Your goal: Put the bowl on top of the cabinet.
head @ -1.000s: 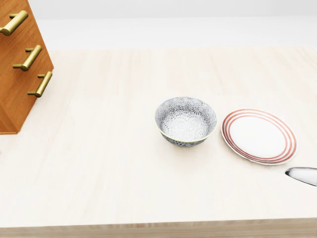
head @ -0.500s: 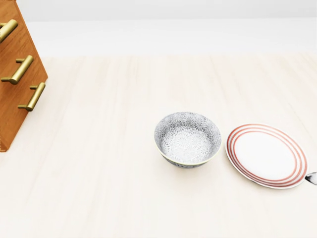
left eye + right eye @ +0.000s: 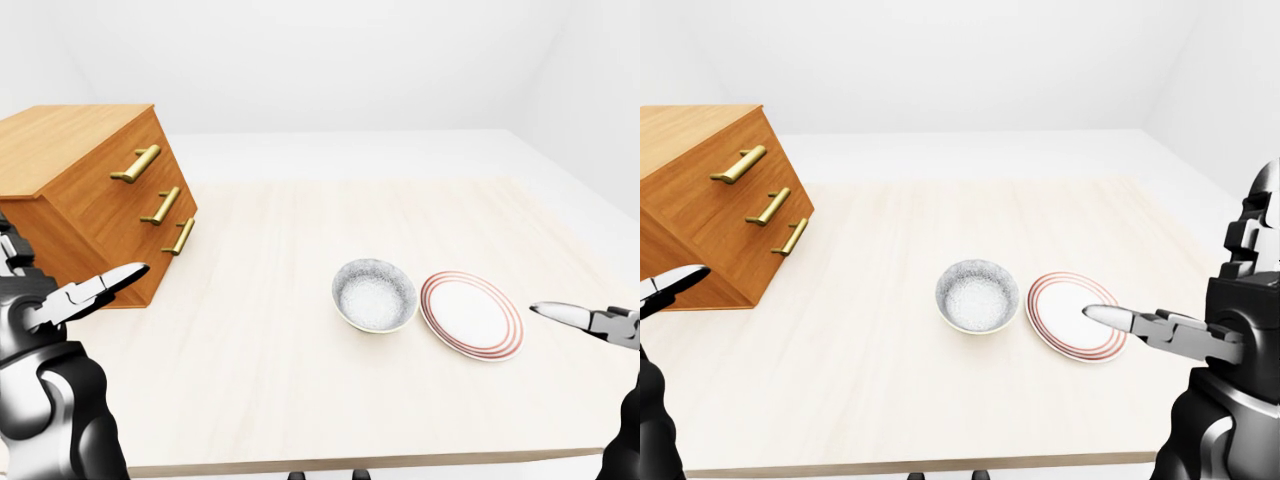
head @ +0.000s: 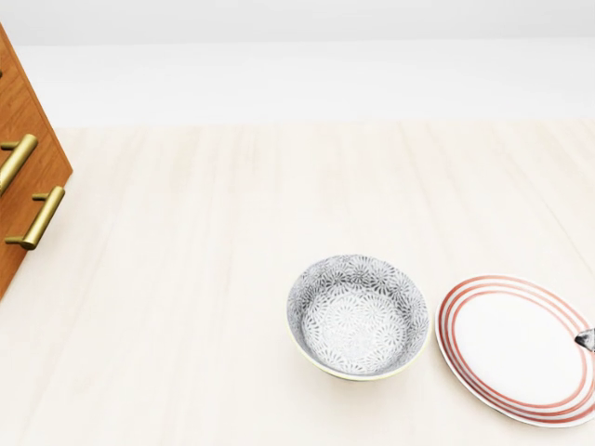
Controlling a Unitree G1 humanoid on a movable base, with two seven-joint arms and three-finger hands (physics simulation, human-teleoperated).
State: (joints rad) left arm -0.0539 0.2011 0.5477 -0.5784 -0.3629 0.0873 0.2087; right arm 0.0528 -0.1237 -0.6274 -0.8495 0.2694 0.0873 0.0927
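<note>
1. The bowl (image 4: 358, 316) is seen upright on the worktop (image 4: 186, 279), just beside a striped plate (image 4: 516, 348) at its 3 o'clock.
2. The cabinet (image 3: 90, 190) is found at the bowl's 10 o'clock, well apart.
3. Both the left hand (image 3: 60, 305) and right hand (image 3: 1185, 335) are held spread, nothing gripped, clear of the bowl.

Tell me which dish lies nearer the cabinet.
The grey patterned bowl; the red-ringed plate sits beside it, farther from the wooden cabinet.
</note>
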